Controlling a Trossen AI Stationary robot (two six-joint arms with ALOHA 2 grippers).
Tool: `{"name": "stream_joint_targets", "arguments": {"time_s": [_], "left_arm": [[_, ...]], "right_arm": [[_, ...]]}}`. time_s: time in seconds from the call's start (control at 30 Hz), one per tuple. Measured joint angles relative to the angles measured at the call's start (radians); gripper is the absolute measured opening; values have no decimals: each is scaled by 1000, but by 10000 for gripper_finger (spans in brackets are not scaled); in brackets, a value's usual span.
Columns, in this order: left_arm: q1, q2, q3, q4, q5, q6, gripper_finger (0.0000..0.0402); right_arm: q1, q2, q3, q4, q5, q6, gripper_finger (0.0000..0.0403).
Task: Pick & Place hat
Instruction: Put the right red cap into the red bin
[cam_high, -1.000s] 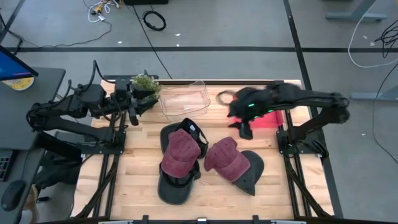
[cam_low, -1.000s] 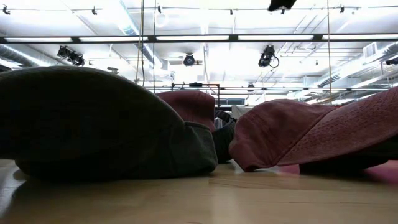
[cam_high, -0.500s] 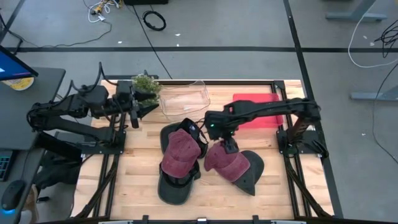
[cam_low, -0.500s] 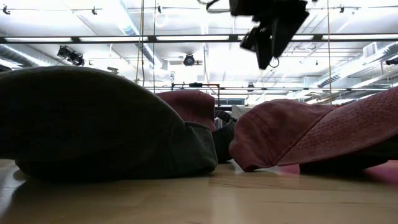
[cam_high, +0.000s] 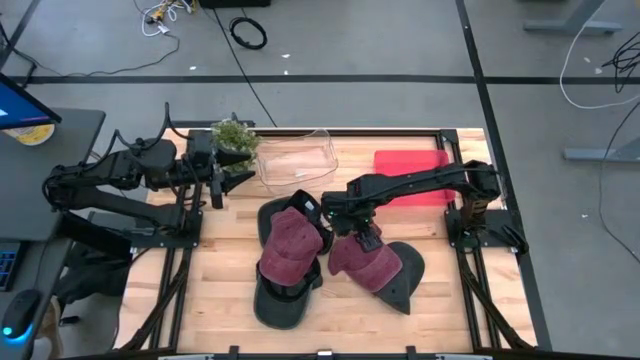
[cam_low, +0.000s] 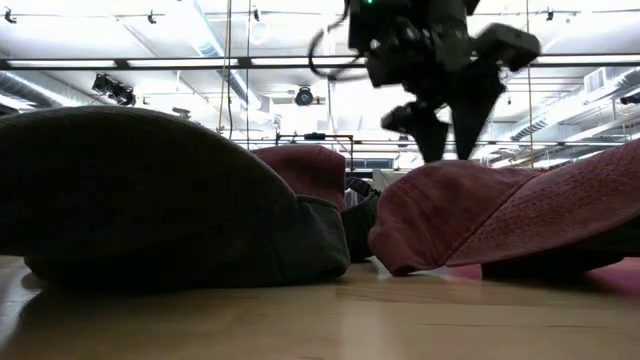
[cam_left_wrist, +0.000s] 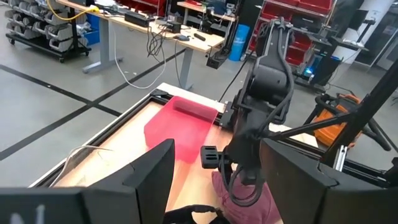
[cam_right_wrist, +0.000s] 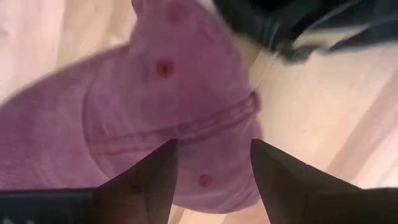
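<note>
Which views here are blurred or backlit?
Right wrist view: the red cap is soft and out of focus, too near the lens. Low view: bright ceiling lights leave the right gripper a dark silhouette, and the near dark cap is dim. High view: evenly lit.

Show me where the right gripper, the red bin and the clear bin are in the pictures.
right gripper (cam_right_wrist: 211, 180): right wrist view, gap between its open fingers, above a maroon cap.
red bin (cam_high: 410, 164): high view, bare upper part.
clear bin (cam_high: 297, 152): high view, its rim.

table (cam_high: 225, 270): pale wood planks, smooth | maroon caps (cam_high: 365, 258): matt woven cloth, stitched seams | dark caps (cam_low: 150, 200): matt cloth | bin (cam_high: 297, 158): clear glossy plastic | red bin (cam_high: 412, 163): translucent plastic, raised walls
</note>
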Motion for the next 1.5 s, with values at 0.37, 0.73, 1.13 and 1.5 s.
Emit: {"name": "stream_joint_targets", "arguments": {"time_s": [0.37, 0.73, 1.13, 1.5], "left_arm": [[0, 0, 0, -5, 0, 0, 241], [0, 0, 0, -4, 0, 12, 241], [0, 0, 0, -4, 0, 29, 240], [1, 0, 0, -3, -3, 30, 240]], "right_arm": [[2, 0, -97, 63, 2, 31, 146], [13, -21, 28, -80, -29, 16, 6], [14, -255, 294, -127, -22, 251, 1], [-2, -514, 320, 75, 299, 562, 0]]}}
